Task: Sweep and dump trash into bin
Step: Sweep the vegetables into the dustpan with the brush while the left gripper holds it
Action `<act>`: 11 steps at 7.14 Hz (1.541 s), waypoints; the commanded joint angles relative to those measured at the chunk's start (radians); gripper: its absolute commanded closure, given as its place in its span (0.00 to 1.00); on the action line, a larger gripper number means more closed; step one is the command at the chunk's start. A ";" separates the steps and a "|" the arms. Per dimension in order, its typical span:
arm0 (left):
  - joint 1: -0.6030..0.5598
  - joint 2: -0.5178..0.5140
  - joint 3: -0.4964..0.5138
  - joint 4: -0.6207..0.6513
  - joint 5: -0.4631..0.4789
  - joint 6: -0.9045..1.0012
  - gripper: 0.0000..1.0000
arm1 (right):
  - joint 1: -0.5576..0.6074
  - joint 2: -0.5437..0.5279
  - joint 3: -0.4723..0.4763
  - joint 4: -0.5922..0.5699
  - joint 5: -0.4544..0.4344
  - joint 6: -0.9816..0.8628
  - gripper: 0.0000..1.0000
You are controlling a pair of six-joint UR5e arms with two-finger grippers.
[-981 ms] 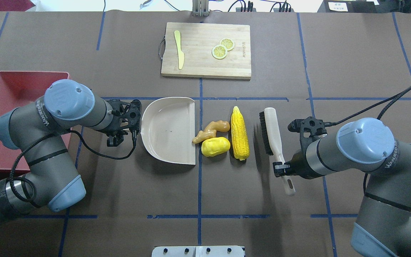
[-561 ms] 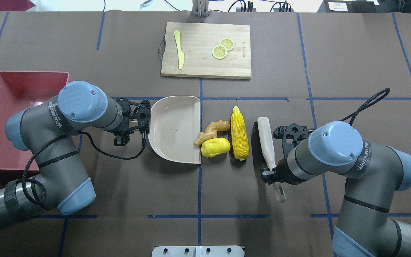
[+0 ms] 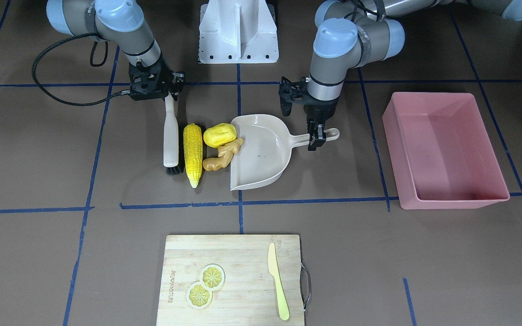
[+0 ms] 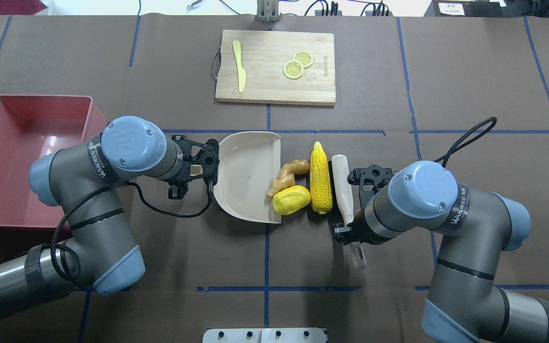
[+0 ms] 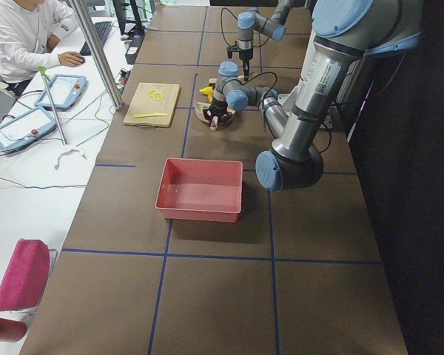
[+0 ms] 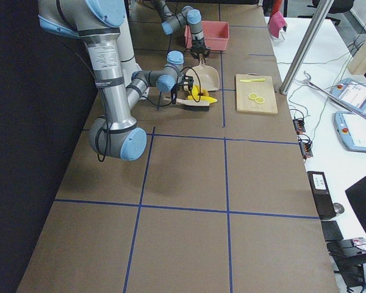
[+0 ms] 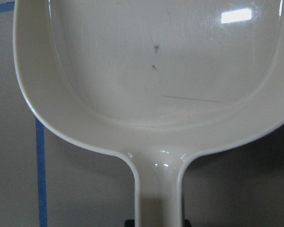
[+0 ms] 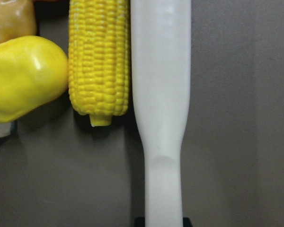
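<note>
The corn cob point(image 4: 320, 177) point(image 3: 192, 154) point(image 8: 99, 61), the yellow potato lump point(image 4: 291, 200) point(image 3: 219, 134) and the tan ginger root point(image 4: 288, 174) point(image 3: 221, 156) lie close together mid-table. My left gripper point(image 4: 210, 174) point(image 3: 317, 135) is shut on the handle of the beige dustpan point(image 4: 248, 176) point(image 7: 156, 71). The pan's open edge touches the potato and ginger. My right gripper point(image 4: 348, 229) point(image 3: 169, 96) is shut on the white brush point(image 4: 343, 188) point(image 8: 161, 94), which lies against the corn's right side. The pink bin point(image 4: 17, 157) point(image 3: 447, 149) stands empty at my far left.
A wooden cutting board point(image 4: 274, 66) at the table's far side holds a pale knife point(image 4: 239, 71) and two lemon slices point(image 4: 297, 64). The robot base point(image 3: 238, 31) stands at the near edge. An operator point(image 5: 22, 37) sits beyond the table.
My left arm has slid the dustpan right until its edge met the potato and ginger. My right arm has moved the brush left until it lies against the corn.
</note>
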 commanded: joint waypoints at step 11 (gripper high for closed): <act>0.050 -0.107 0.101 -0.081 0.017 -0.108 0.94 | -0.002 0.138 -0.024 -0.001 0.004 0.050 1.00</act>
